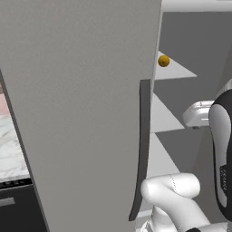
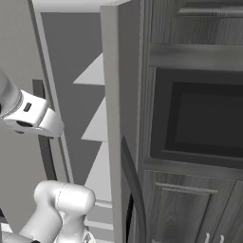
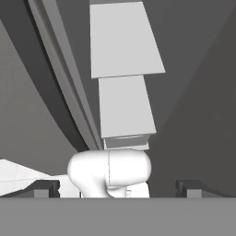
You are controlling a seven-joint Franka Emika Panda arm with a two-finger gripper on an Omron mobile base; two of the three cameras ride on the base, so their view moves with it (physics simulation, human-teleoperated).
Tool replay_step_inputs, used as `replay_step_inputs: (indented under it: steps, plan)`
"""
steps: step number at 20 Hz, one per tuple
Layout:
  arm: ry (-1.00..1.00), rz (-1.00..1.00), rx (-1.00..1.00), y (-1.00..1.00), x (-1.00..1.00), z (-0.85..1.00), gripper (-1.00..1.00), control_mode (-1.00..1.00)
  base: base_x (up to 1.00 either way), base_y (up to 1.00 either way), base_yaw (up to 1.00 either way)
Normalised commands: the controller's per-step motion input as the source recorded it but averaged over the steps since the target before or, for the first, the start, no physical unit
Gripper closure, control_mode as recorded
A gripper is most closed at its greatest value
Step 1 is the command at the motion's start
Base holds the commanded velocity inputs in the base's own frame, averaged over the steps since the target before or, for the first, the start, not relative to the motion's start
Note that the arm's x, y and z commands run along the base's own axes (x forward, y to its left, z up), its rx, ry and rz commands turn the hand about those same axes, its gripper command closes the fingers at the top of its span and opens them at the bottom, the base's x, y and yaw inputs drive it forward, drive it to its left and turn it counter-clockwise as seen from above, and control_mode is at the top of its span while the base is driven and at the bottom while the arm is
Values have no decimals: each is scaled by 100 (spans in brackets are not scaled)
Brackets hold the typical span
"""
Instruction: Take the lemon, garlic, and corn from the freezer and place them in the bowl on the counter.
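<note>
Small round yellow-orange lemon (image 1: 163, 60) sits on an upper white shelf (image 1: 179, 70) inside the tall matte grey freezer (image 1: 81, 113), door swung open, long dark vertical handle (image 1: 141, 149) at its edge. Two-finger gripper (image 3: 118, 186) empty, fingers spread wide, below the lemon's shelf. White marble counter (image 1: 10, 149) left of freezer.

Freezer door (image 1: 81, 113): flat matt grey panel, smooth, without reflections; its handle (image 1: 141, 149) a darker, smooth matt strip. Interior shelves (image 1: 174, 70): pale grey, matt, featureless. Lemon (image 1: 163, 60): yellow-orange skin, dull and faintly mottled. Counter (image 1: 11, 145): white marble with grey veining. Cabinets (image 2: 190, 204): dark wood grain, low sheen. Built-in oven window (image 2: 209, 118): dark, smooth, glass-like panel.
</note>
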Motion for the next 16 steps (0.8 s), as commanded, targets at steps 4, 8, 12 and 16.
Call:
replay_step_inputs:
  steps: [4,8,12,16]
  plan:
    - [0,0,0,0,0,0,-100,100,26,-2,-2]
    - [0,0,0,-4,0,0,-100,-100,16,-8,-1]
    - [0,0,0,-1,0,0,-100,-100,0,0,0]
    - [0,-1,0,-14,0,1,-100,-100,0,0,0]
